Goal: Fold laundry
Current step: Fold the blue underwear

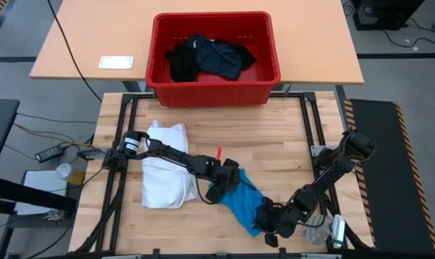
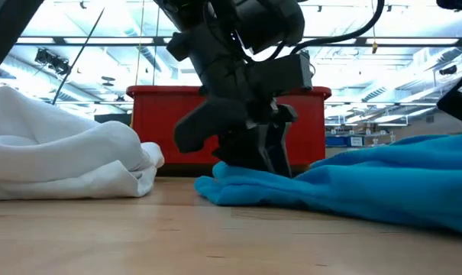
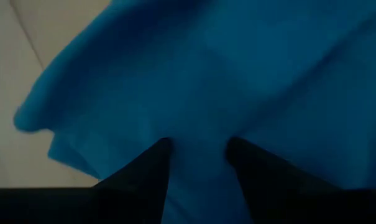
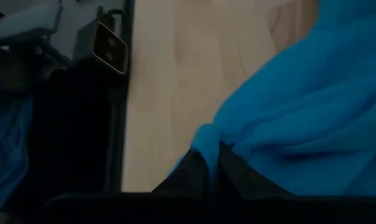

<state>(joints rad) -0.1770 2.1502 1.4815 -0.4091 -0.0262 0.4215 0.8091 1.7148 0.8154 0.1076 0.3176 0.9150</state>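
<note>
A: Where is the blue garment (image 1: 240,200) found?

B: It is spread on the wooden table (image 1: 275,137), between the two arms, just beside the white shirt (image 1: 165,176). Black garments (image 1: 210,57) are seen in the red crate (image 1: 216,90) behind.

A: How is the left gripper (image 3: 197,152) set?

B: It is lowered onto the blue cloth's near-centre edge, fingers parted with fabric between them; a firm hold cannot be confirmed.

A: And the right gripper (image 4: 212,155)?

B: It is clenched on the blue garment's corner at the table's front right.
</note>
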